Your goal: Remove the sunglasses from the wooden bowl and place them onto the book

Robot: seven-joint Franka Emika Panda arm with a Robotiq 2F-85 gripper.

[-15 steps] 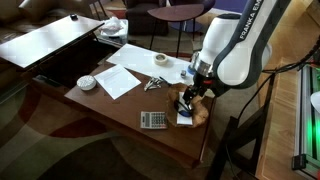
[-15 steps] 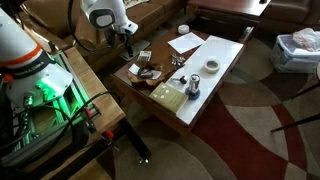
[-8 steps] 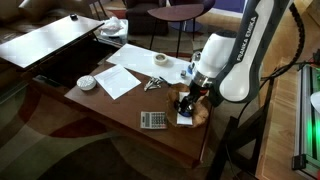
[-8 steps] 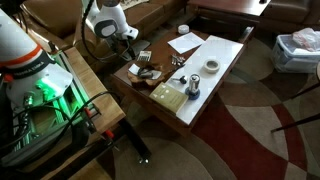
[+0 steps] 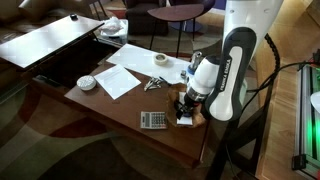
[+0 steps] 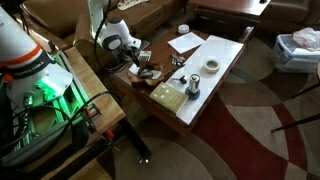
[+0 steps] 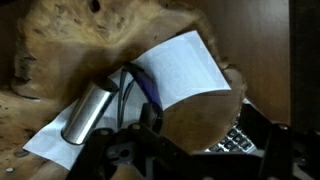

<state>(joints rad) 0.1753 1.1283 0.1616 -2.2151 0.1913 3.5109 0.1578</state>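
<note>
Sunglasses (image 7: pixel 138 82), apparently the thin dark frame on top of a paper slip (image 7: pixel 185 65), lie in the wooden bowl (image 7: pixel 70 45), right of the calculator (image 5: pixel 153 120) in an exterior view. Likely light and fragile; grip the frame's bridge. Gripper (image 7: pixel 170 150) hovers close above, opening unclear.

Dark sunglasses (image 7: pixel 138 82) lying in the brown wooden bowl (image 7: pixel 70 40)
They are resting on top of white paper inside the knobbly bowl; the tan-olive book (image 6: pixel 168 95) is lying flat nearby.
</note>
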